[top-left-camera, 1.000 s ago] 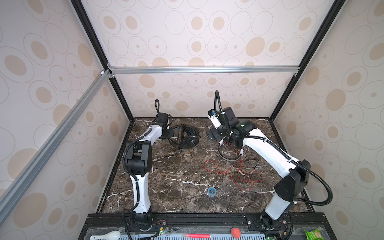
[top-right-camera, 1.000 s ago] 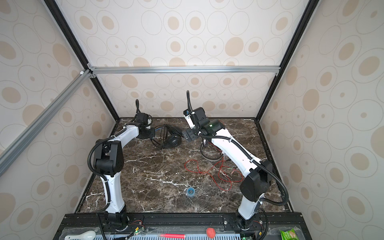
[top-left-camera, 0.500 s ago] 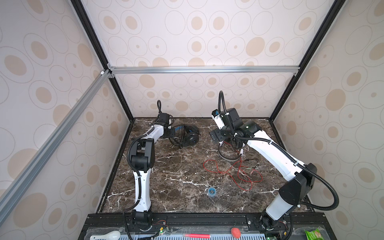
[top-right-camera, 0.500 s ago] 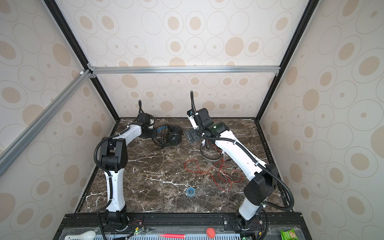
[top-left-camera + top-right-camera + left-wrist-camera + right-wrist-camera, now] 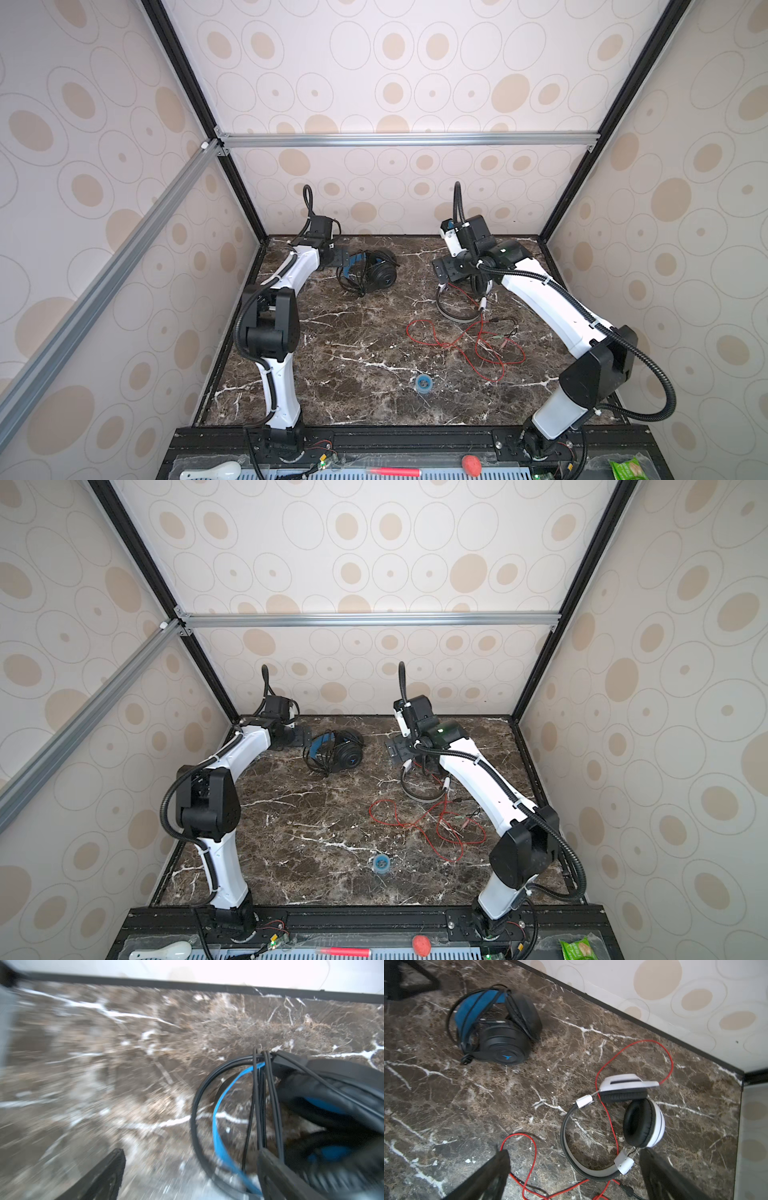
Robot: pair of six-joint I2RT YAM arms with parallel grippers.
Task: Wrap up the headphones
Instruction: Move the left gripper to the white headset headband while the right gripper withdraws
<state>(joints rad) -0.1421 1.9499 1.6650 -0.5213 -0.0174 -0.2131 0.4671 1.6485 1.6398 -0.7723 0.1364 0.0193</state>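
Headphones [image 5: 348,756] lie at the back of the bench [image 5: 353,357]: black pair [image 5: 379,274] already wrapped, white pair [image 5: 640,1122] not yet. Left gripper [image 5: 191,1154] stands open beside the black pair, right gripper [image 5: 574,1153] open above the white pair. The loose red cord [image 5: 457,345] likely needs gathering and winding next.
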